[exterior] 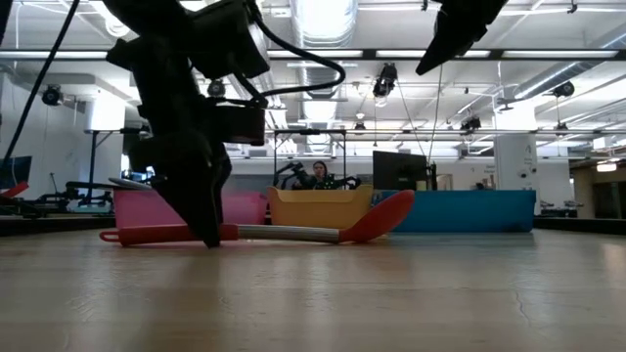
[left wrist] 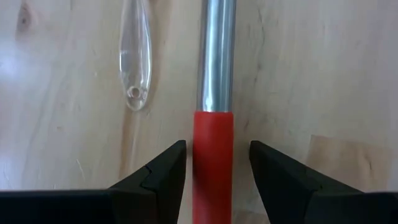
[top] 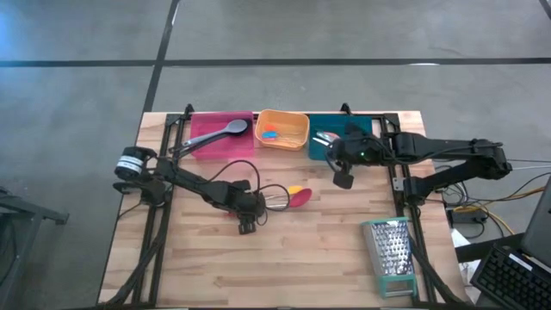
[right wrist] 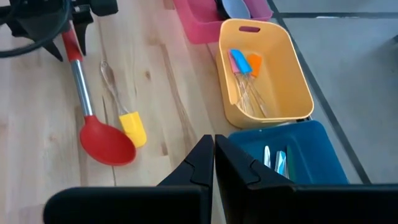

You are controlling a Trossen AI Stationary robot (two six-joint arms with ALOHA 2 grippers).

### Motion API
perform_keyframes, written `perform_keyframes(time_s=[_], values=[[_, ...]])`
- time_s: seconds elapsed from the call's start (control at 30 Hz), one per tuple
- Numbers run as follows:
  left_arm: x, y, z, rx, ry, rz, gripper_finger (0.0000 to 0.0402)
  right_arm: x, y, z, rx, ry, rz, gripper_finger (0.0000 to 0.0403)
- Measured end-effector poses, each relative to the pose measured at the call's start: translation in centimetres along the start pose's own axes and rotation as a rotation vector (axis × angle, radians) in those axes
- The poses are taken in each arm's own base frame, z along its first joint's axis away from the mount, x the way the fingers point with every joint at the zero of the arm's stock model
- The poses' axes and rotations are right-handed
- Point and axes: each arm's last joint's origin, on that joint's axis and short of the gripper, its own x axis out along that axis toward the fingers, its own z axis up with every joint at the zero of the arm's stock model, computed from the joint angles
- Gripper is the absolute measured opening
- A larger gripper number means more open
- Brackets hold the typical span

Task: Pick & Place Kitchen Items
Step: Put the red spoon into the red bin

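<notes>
Lying flat on the table (top: 215,267), just short of the orange bin (top: 282,129): red spoon (right wrist: 93,118). Handle axis straight between the open left gripper (left wrist: 214,165) fingers, not yet squeezed. Shut and empty beside that bin: right gripper (right wrist: 213,163).

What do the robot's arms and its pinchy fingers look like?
Both arms are dark, nearly black, built from jointed sections. Black cables loop off the left arm, which has a pale round part near its base. The right arm looks the same. Each gripper, left and right, has two black, wedge-shaped fingers.
</notes>
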Motion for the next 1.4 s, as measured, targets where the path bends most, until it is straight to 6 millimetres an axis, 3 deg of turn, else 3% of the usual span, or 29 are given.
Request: perform_keyframes(time_s=[0.23, 0.5, 0.73, 1.07, 1.4], values=[[0.2, 0.0, 0.0, 0.014, 0.004, 0.002, 0.0171, 0.6, 0.2, -0.7, -0.009, 0.028, -0.001, 0.0008], [0.1, -0.1, 0.0, 0.021, 0.005, -0.021, 0.0076, 0.7, 0.2, -0.8, -0.012, 0.033, -0.001, 0.0008], [-0.9, 0.1, -0.2, 0.064, 0.025, -0.043, 0.0076, 0.7, 0.2, -0.8, -0.019, 0.034, -0.001, 0.0008], [-5.8, 1.1, -0.3, 0.097, -0.062, -0.02, 0.0075, 0.7, 0.2, -0.8, -0.019, 0.033, -0.002, 0.0008], [-11.9, 3.2, -1.5, 0.093, -0.217, 0.176, 0.0074, 0.7, 0.2, -0.8, -0.017, 0.033, -0.003, 0.0008]])
